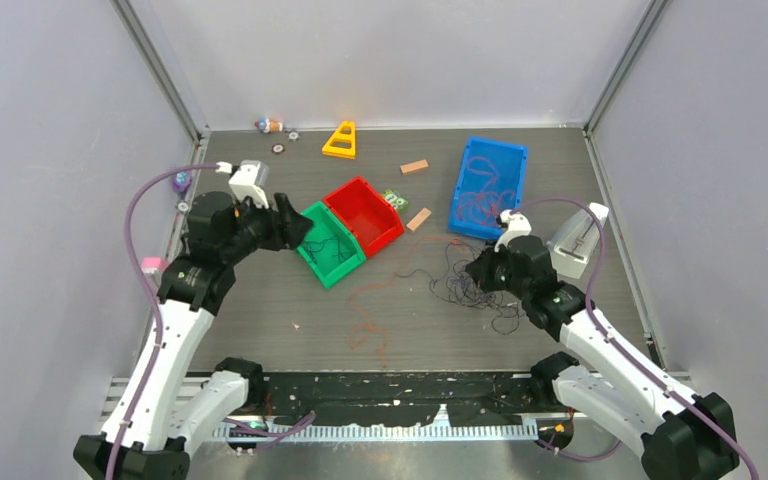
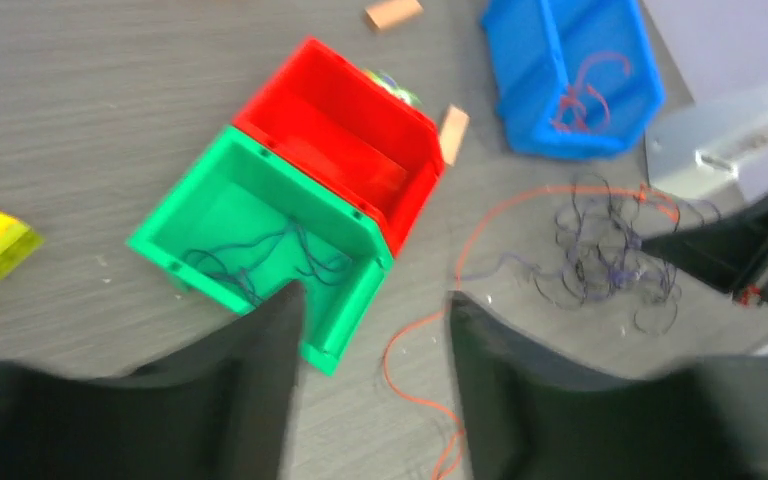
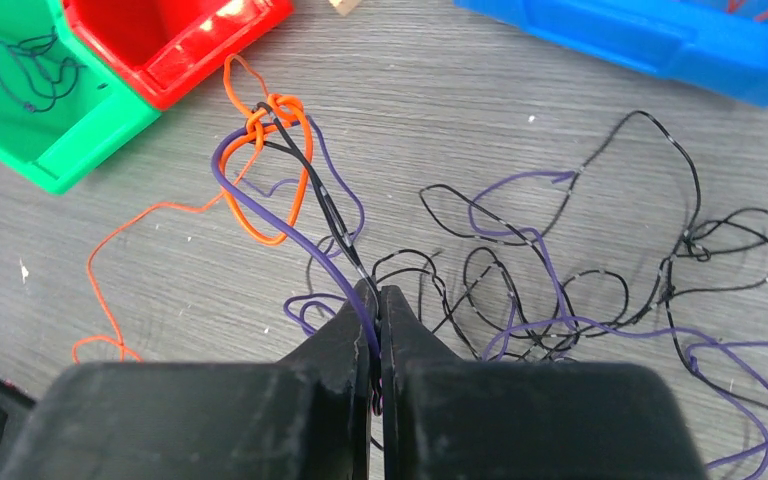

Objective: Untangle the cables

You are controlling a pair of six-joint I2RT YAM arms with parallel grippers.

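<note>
Now our left arm is bent and raised; the left tool (image 2: 375, 300) stands partly open, holding nothing, above the near rim of the green bin (image 2: 175, 215). Our right arm reaches low, and the right tool (image 3: 380, 295) is closed on a purple cable (image 3: 290, 238). The cables (image 1: 465, 285) lie tangled on the surface (image 1: 260, 310), just before the blue bin (image 1: 516, 190). Bare room lies toward our bases.

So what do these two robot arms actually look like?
The left arm and right arm match: white tubular links with chunky black joints. A mauve hose loops beside each, and a small white camera box sits at the wrist. The left pincer and right pincer each have two matte black, tapering fingers.
</note>
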